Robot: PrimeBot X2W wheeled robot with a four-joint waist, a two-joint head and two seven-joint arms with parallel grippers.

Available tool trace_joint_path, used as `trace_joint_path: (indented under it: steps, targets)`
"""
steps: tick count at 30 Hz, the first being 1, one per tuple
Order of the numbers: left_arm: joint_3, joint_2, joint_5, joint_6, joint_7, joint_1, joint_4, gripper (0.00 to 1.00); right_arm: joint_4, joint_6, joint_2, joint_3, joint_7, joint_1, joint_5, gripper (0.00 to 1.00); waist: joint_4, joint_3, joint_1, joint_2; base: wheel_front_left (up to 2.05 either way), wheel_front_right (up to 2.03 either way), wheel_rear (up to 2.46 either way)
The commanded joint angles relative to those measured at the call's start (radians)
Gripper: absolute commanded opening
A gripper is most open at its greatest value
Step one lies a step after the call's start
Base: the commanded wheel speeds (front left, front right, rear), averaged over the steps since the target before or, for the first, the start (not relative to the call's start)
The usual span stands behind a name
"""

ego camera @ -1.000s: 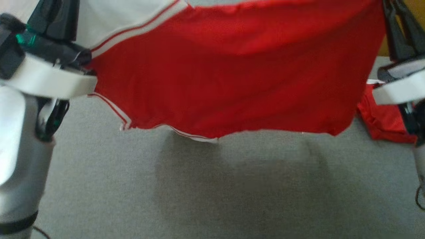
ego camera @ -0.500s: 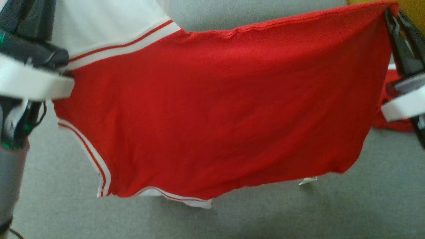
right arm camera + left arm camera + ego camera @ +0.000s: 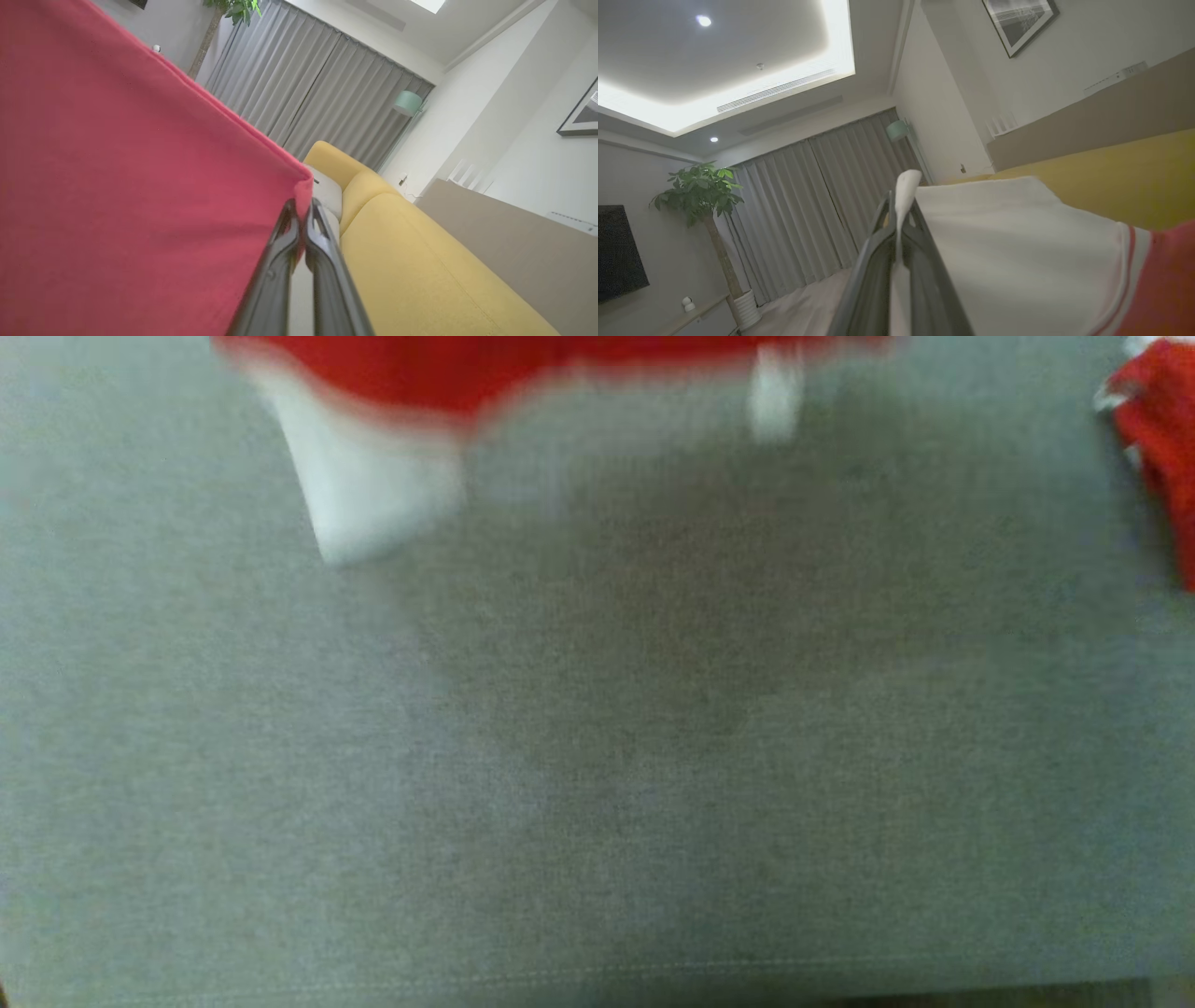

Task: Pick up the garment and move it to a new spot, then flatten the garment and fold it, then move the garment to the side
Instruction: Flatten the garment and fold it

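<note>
1. Held aloft: the red-and-white garment (image 3: 523, 359) hangs stretched in the air. Its lower edge is a blur at 12 o'clock in the head view, with a white flap (image 3: 373, 495) dangling at 11 (motion smears the detail).
2. The left gripper (image 3: 900, 210) is pinched tight on the garment's white edge, and fabric pokes out past its fingertips.
3. The right gripper (image 3: 302, 205) is clamped on a red corner, the cloth spreading toward 9 o'clock in the right wrist view.
4. Below lies a grey surface (image 3: 597, 756). Another red cloth (image 3: 1158, 439) sits at 2 o'clock, well apart from the garment.
5. Behind: a yellow sofa (image 3: 420, 261), grey curtains (image 3: 303, 84) and a potted plant (image 3: 698, 186).
</note>
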Motion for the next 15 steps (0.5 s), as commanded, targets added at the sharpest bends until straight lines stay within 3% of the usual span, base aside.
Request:
trace_joint_path:
  steps: [1, 5, 9, 15]
  targets:
    - [0.020, 0.032, 0.010, 0.002, -0.033, -0.109, 0.024, 0.00, 0.037, -0.001, 0.014, -0.006, -0.037, -0.085, -0.020, 0.00, -0.001, 0.090, -0.0004, 0.0000, 0.00, 0.00, 0.00]
    - [0.000, -0.002, 0.036, 0.002, -0.089, -0.257, 0.154, 0.00, 0.214, -0.001, 0.068, -0.026, -0.144, -0.240, -0.070, 0.00, 0.010, 0.112, -0.0004, 0.0000, 0.00, 0.00, 0.00]
    - [-0.007, -0.033, 0.040, 0.002, -0.101, -0.286, 0.211, 0.00, 0.318, -0.001, 0.101, -0.028, -0.209, -0.277, -0.095, 0.00, 0.019, 0.115, -0.0004, 0.0000, 0.00, 0.00, 0.00]
    - [-0.043, -0.042, 0.064, 0.001, -0.102, -0.161, 0.123, 0.00, 0.456, -0.001, 0.153, -0.025, -0.261, -0.196, -0.047, 0.00, 0.031, 0.114, -0.0004, 0.0000, 0.00, 0.00, 0.00]
